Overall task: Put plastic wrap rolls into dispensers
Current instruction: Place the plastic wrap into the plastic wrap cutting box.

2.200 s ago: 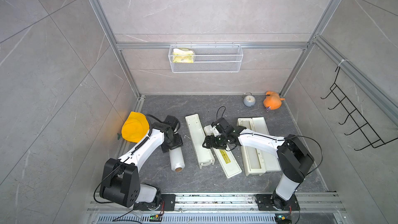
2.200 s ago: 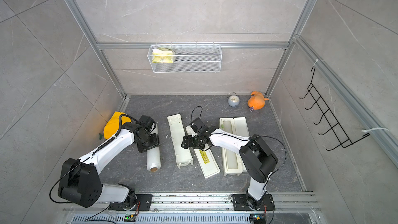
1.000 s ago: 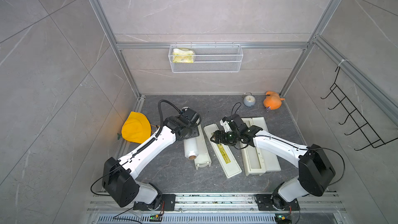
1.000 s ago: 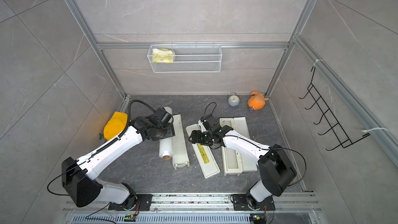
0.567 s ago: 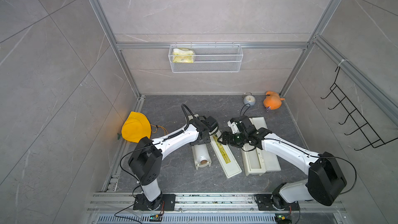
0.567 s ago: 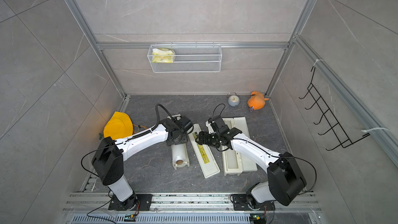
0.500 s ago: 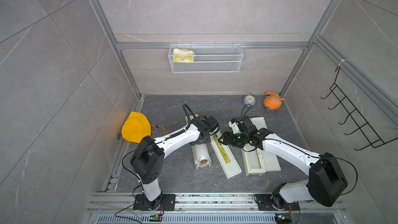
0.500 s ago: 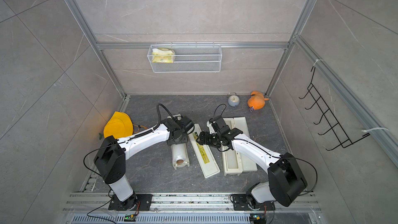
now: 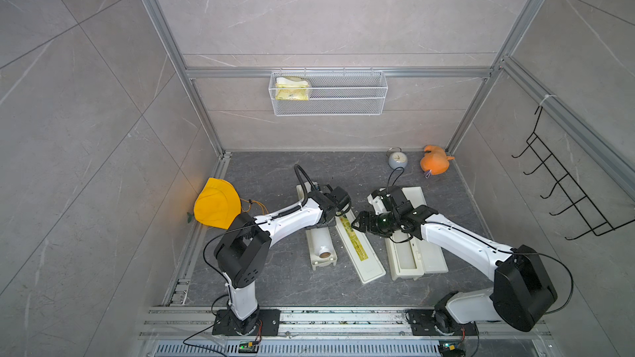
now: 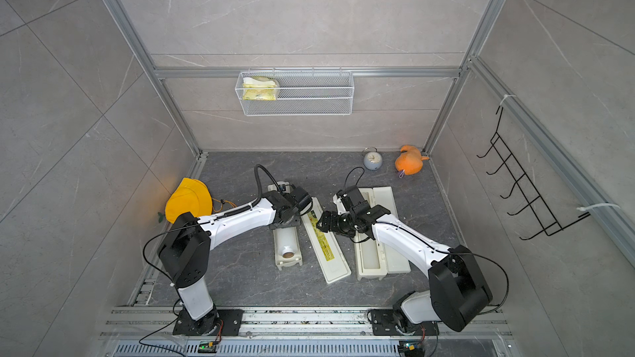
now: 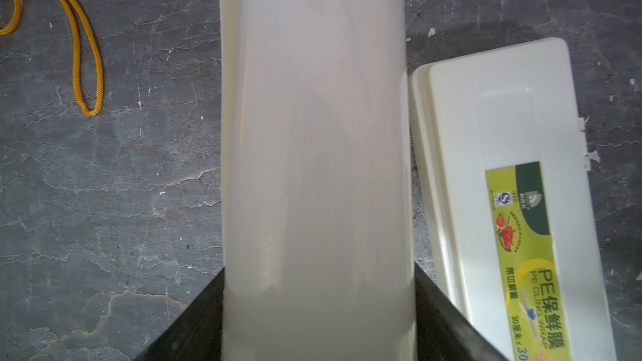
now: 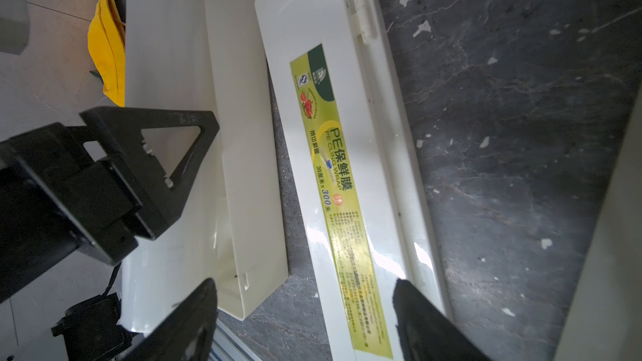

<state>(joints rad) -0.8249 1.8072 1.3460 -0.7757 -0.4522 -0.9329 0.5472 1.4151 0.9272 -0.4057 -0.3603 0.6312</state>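
Seating a plastic wrap roll (image 9: 320, 242) in the left dispenser (image 9: 323, 264) — the left gripper (image 11: 319, 279) clamps the roll, which appears to lie along the tray. Next move: release, lift clear, then fold over the labelled lid (image 9: 357, 245), above which the right gripper (image 9: 360, 225) hovers, jaws spread and empty. Count: two dispensers, the right dispenser (image 9: 407, 274) also open — one roll plainly visible.

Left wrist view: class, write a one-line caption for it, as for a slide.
Left gripper grips a plastic wrap roll lying in the dispenser tray, a green-labelled lid beside it.
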